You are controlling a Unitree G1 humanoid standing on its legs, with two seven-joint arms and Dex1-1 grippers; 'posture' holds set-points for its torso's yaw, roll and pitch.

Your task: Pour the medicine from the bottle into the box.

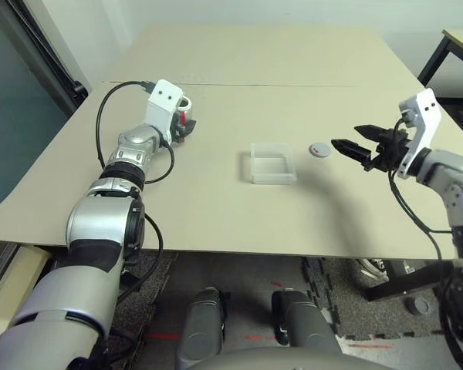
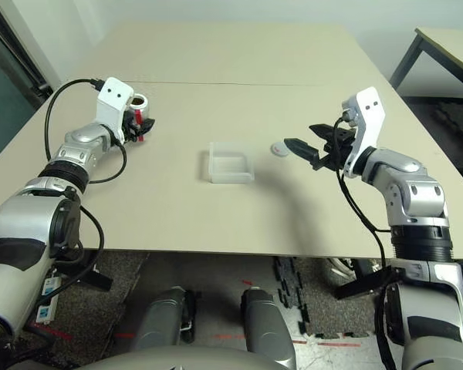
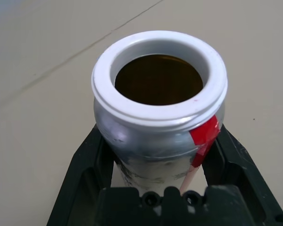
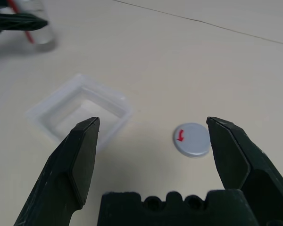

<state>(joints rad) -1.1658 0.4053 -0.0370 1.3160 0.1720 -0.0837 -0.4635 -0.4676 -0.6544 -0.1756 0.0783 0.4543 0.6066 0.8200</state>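
The uncapped bottle [image 3: 158, 117] is clamped by the left gripper [image 1: 184, 128], left of the box [image 1: 273, 164]; bare tabletop [image 1: 216, 208] lies between. The right gripper [image 4: 153, 141] is spread wide beside the cap [image 4: 192, 139].

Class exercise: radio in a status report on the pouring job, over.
Left gripper shut on uncapped silvery-white bottle with red stripe. Right gripper open, holding nothing. Clear plastic box mid-table, round grey cap beside it. No obstruction between bottle and box.

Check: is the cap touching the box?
Apart. The right wrist view shows bare table between the cap and the box; the left eye view shows the same gap.
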